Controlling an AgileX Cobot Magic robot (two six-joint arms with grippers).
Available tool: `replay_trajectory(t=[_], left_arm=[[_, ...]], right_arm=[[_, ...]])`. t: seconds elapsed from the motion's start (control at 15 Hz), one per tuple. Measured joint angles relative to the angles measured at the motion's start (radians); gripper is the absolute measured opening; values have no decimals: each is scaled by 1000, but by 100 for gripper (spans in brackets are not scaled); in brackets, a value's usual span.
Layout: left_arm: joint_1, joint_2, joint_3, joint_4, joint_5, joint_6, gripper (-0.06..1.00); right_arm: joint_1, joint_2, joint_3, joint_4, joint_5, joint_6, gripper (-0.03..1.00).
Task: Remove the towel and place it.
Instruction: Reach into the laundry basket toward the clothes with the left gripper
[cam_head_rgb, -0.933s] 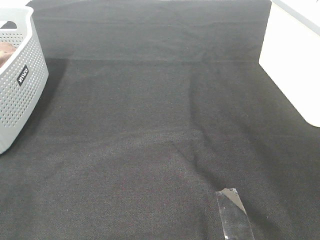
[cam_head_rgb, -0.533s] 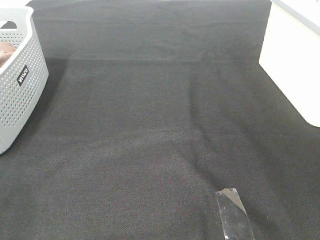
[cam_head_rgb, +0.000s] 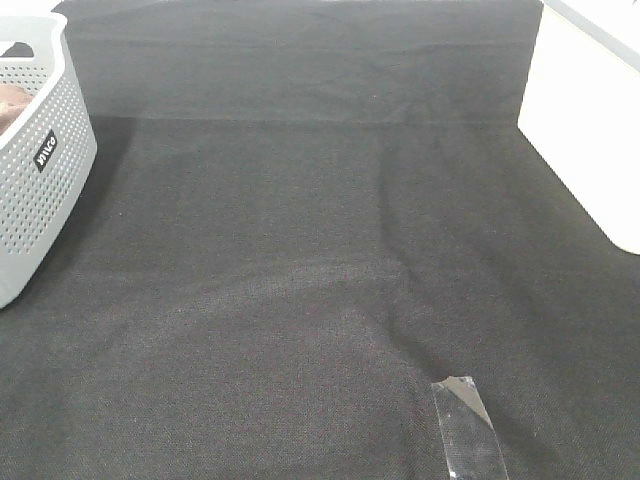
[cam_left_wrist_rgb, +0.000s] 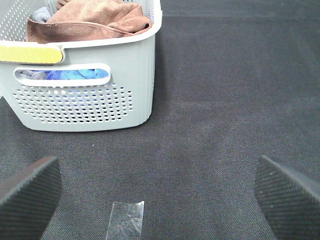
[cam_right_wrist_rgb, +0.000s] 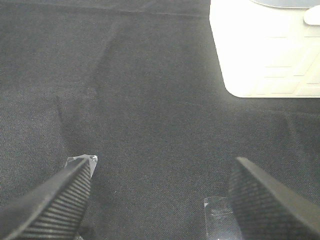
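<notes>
The brown towel lies bunched in the top of a grey perforated basket, with a blue item showing through the handle slot below it. In the exterior high view only a sliver of the towel shows inside the basket at the far left. My left gripper is open and empty, well above the black cloth, a short way in front of the basket. My right gripper is also open and empty over the cloth. Neither gripper shows in the exterior high view.
A black cloth covers the table. A white box stands at the right edge, close ahead of the right gripper. A strip of clear tape is stuck to the cloth at the front; another strip lies on the cloth in front of the basket.
</notes>
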Motion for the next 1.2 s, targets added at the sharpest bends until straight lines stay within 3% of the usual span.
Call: replay_trajectory(t=[1.2], left_arm=[[0, 0, 0, 0, 0, 0, 99]], right_arm=[[0, 0, 0, 0, 0, 0, 73]])
